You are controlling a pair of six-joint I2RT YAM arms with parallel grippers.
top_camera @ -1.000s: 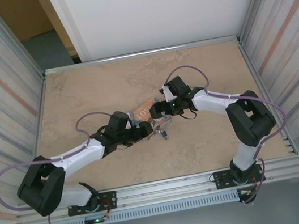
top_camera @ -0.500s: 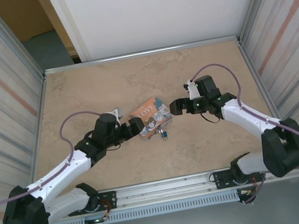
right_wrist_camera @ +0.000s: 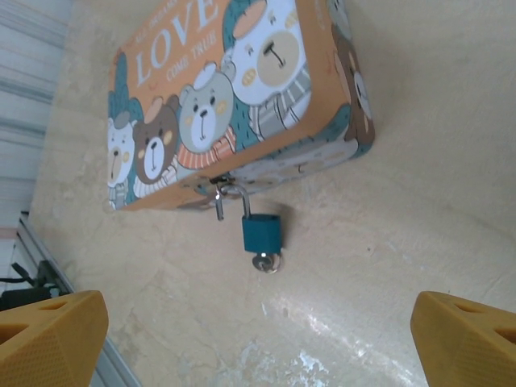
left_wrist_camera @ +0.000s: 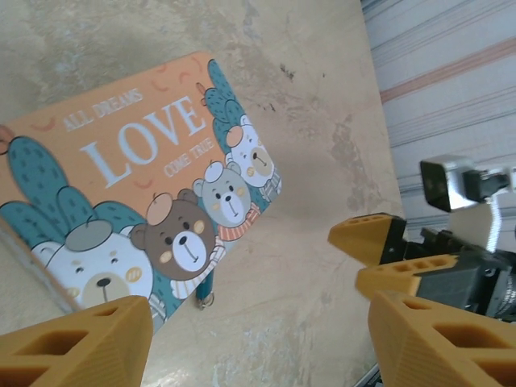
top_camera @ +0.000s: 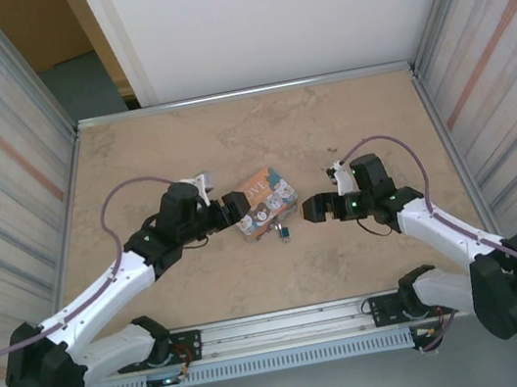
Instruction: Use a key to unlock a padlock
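The small dark blue padlock [right_wrist_camera: 262, 232] lies on the table, its pale shackle hooked through the hasp of the orange-and-teal "LOVE" box [right_wrist_camera: 218, 97]. One shackle leg [right_wrist_camera: 218, 207] stands free of the body. A silver key [right_wrist_camera: 268, 262] sits in the padlock's bottom. My right gripper [right_wrist_camera: 258, 347] is open and empty, set back to the right of the padlock [top_camera: 284, 234]. My left gripper [left_wrist_camera: 258, 355] is open and empty at the box's left side [top_camera: 236, 207]. From the left wrist, the padlock [left_wrist_camera: 206, 289] peeks from under the box's edge [left_wrist_camera: 137, 210].
The box [top_camera: 262, 205] lies flat mid-table. My right gripper's orange fingers [left_wrist_camera: 379, 242] show in the left wrist view, across the bare tabletop. Striped fabric curtains [top_camera: 1, 197] close in both sides, and a rail [top_camera: 290, 322] runs along the near edge.
Both grippers have pulled away from the padlock, the left one mainly upward and the right one to the right and nearer. The box and padlock stay on the table.
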